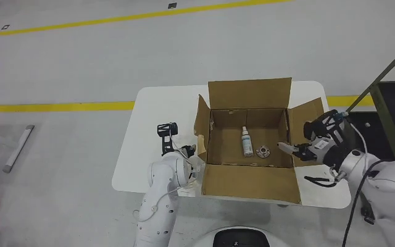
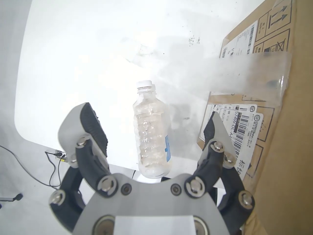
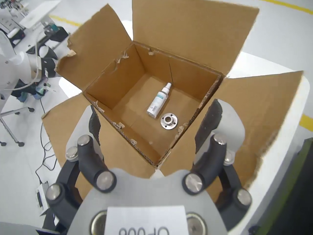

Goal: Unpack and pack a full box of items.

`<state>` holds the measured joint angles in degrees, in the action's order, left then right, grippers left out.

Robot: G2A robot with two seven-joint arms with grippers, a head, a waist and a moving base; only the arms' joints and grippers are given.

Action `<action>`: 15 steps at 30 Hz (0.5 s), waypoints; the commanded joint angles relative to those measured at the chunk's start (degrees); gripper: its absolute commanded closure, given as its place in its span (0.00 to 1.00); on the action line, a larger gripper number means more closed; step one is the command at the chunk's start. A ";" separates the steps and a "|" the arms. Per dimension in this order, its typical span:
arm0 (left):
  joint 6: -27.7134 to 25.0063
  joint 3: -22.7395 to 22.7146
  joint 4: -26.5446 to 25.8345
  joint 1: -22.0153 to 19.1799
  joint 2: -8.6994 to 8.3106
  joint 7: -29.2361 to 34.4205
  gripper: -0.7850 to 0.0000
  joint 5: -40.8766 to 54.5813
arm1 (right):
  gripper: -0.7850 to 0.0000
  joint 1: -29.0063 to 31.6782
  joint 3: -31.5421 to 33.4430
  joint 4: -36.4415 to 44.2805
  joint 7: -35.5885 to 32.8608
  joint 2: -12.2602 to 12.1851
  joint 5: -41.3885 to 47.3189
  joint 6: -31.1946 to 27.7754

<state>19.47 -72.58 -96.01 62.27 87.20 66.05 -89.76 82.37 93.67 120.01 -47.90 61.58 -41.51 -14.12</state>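
Observation:
An open cardboard box [image 1: 250, 182] stands mid-table, flaps spread. Inside it lie a white spray bottle [image 1: 247, 141] [image 3: 159, 100] and a round metal flange [image 1: 263, 150] [image 3: 169, 121]. My right gripper [image 3: 154, 107] [image 1: 285, 147] hangs open above the box's right rim, holding nothing. My left gripper [image 2: 151, 113] [image 1: 192, 151] is low at the box's left outer wall [image 2: 281, 147], near the table's front edge. Its fingers [image 2: 95, 128] are spread wide around a clear empty plastic bottle [image 2: 151, 133] with a white cap. Neither pad touches the bottle.
The black camera mount on my left wrist is over the white table [image 1: 148, 111] left of the box. A loose strip of clear tape [image 2: 254, 74] sticks out from the box's side. Bare tabletop lies beyond the bottle. A dark cart [image 1: 382, 105] stands at the right.

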 commanded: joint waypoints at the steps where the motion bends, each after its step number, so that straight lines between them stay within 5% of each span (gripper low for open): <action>1: 0.00 0.00 0.00 0.00 0.00 0.00 0.00 0.00 | 0.00 -4.00 -4.04 -2.60 -2.31 0.04 -2.79 0.85; 6: 0.00 0.00 0.00 0.00 0.00 0.00 0.00 0.00 | 0.00 -12.33 -12.31 -10.98 -2.20 0.63 -8.05 3.26; 15: 0.00 0.00 0.00 0.00 0.00 0.00 0.00 0.00 | 0.00 -12.33 -12.31 -10.98 -2.20 0.63 -8.05 3.26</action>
<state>19.47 -72.58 -96.01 62.27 87.20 66.05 -89.75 70.04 81.37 109.03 -50.10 62.21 -49.56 -10.86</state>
